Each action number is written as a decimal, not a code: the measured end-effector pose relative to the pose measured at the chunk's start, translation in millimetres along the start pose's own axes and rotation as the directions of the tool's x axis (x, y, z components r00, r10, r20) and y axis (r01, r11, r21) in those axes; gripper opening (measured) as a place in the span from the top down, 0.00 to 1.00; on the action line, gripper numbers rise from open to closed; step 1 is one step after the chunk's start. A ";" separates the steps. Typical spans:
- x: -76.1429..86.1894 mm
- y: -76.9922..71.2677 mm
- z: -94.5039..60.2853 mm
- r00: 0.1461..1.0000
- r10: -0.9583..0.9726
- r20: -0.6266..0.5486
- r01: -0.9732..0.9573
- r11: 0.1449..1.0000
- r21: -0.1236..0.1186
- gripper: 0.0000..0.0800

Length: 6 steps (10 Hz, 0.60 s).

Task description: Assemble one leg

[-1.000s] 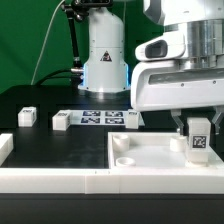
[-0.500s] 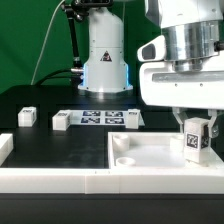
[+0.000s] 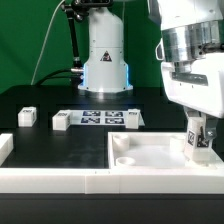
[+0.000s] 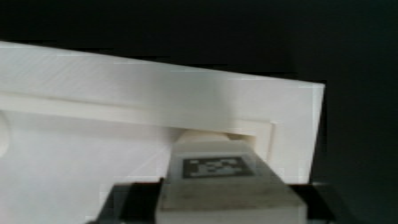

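Observation:
My gripper (image 3: 198,128) is shut on a white leg (image 3: 198,140) and holds it upright over the near corner of the large white tabletop panel (image 3: 150,160), at the exterior view's right. In the wrist view the leg (image 4: 217,172) shows its marker tag and points at a corner socket (image 4: 228,131) of the panel; the black fingers (image 4: 134,203) flank it. Three more loose legs lie on the black table: one (image 3: 27,116) at the left, one (image 3: 61,121) beside the marker board, and one (image 3: 132,118) at its right end.
The marker board (image 3: 97,119) lies on the table behind the panel. A white robot base (image 3: 104,60) stands at the back. A white rail (image 3: 40,178) runs along the front, with a raised end (image 3: 5,148) at the left.
The gripper has turned about its vertical axis with the leg in it, so the leg's tag now faces sideways. The leg stays over the panel's right corner.

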<state>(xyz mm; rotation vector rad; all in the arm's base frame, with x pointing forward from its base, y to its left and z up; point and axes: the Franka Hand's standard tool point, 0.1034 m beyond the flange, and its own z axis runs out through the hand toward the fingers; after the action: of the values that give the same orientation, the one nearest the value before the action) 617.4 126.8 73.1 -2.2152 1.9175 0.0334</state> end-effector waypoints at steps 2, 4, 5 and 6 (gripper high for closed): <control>-1.0 0.2 0.4 1.000 0.016 0.004 -0.016 1.000 0.001 0.63; -2.2 0.5 0.3 0.996 -0.084 0.009 0.084 0.996 -0.010 0.53; -5.2 -0.3 0.2 0.987 -0.158 0.022 0.159 0.987 -0.029 0.36; -5.5 -2.0 0.4 0.950 -0.312 0.022 0.313 0.949 -0.028 0.36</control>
<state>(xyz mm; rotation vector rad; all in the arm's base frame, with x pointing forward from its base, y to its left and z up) 618.5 132.5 73.8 -2.5030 1.5440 0.0324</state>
